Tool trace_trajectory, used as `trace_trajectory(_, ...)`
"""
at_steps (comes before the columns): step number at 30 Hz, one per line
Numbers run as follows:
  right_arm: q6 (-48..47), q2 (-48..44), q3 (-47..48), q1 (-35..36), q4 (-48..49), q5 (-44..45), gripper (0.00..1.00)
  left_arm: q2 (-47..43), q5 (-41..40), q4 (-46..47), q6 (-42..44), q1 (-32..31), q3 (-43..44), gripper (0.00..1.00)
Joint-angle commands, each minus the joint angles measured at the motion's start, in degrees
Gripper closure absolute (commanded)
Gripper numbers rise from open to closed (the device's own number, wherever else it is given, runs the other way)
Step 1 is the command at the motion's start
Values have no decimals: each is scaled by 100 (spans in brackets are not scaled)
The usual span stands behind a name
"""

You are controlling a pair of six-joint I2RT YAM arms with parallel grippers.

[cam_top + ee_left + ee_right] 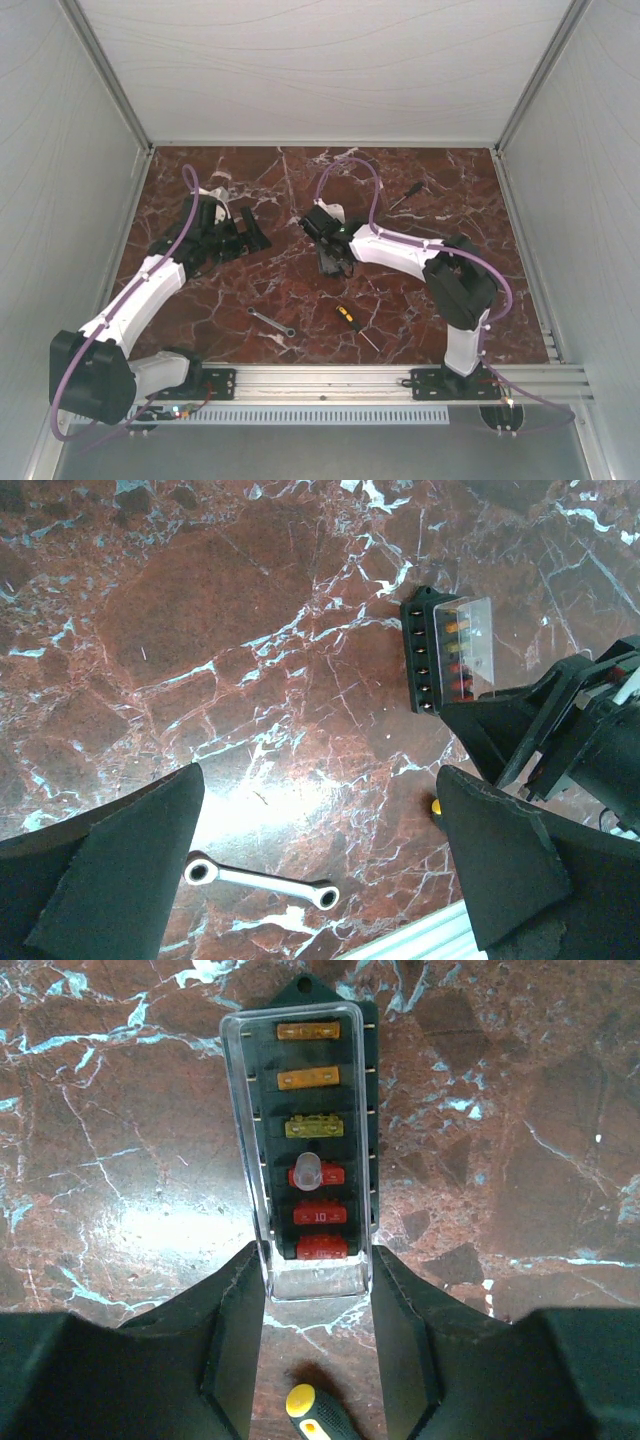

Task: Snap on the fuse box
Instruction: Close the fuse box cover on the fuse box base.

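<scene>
1. The fuse box (320, 1218) lies flat on the worktop (520, 1140), near its middle. Its clear cover (245, 1110) sits over the row of orange, yellow and red fuses and lines up square with the black base.
2. My right end effector (318, 1275) is partly closed. One finger presses each long side of the cover at its near end, so I count it as clamped on the fuse box.
3. My left end effector (318, 810) is spread fully apart and holds nothing. It hangs over bare worktop off to the box's side, and the wrench (262, 877) lies below it.
4. I judge the step in hand to be the seating. The cover is placed and lined up, and what remains is pushing it home. I cannot tell whether any catch has already caught.
5. The next move calls for an even, straight-down press along the cover, with the base kept from sliding. A squeeze from the sides alone will not click it shut, and pushing on only one end could tip the far end up.
6. The screwdriver (310, 1415) lies just on the near side of my right fingers (235, 1350), so any shift of grip should steer clear of it.
</scene>
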Motion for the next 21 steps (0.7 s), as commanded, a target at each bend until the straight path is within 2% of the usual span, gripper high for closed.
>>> trace_trajectory(1,-160,169,226,-80,-139,-208,74,-91,90,124,58,12,1,0)
trace_trajectory(7,-144,286,272,-114,-258,-264,72,-97,112,133,52,16,-8,0)
trace_trajectory(15,-399,136,368,-115,-208,-264,50,-106,133,151,58,16,-22,0)
trace_trajectory(21,-758,134,624,-170,-182,-186,50,-127,151,148,60,9,-35,0)
